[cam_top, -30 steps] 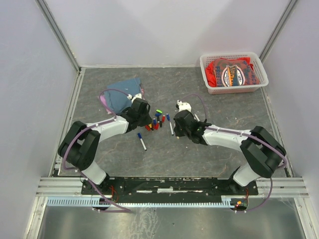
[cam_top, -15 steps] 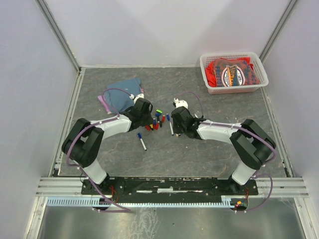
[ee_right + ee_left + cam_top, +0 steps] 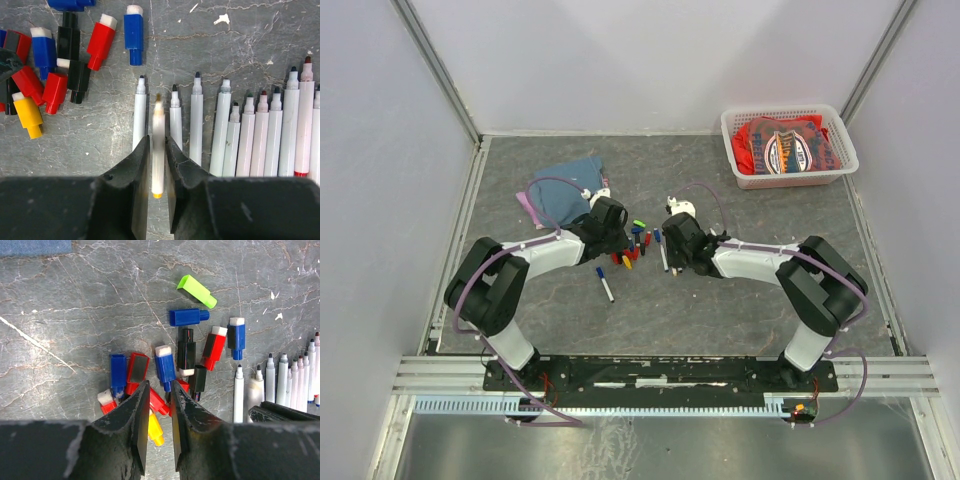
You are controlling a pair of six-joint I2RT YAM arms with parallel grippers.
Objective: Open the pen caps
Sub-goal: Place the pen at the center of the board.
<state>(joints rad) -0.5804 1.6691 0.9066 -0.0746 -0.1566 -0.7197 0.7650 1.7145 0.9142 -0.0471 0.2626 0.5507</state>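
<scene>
The right end effector (image 3: 157, 144) is letting go of a white pen (image 3: 158, 117). Its fingers are parting from the pen on both sides, the bare tip is pointing out ahead of the fingertips, and the yellow butt end is showing back between the fingers. Other uncapped pens (image 3: 261, 140) are lying side by side on the grey counter (image 3: 240, 45) to either side of it, most of them stretching off to its right with their tips pointing the same way. The pen caps (image 3: 100, 40) are lying loose in a heap ahead and to the left of this end effector: red, blue and black ones, with a yellow cap (image 3: 27, 117) at the near edge of the heap. The left end effector (image 3: 160, 392) is hanging low over that same heap, its fingers standing only narrowly apart and clamping nothing. The yellow cap is showing on the counter in the gap between them, and red caps are lying just under the fingertips. A green cap (image 3: 197, 290) is lying apart, farther ahead and slightly to the right.
</scene>
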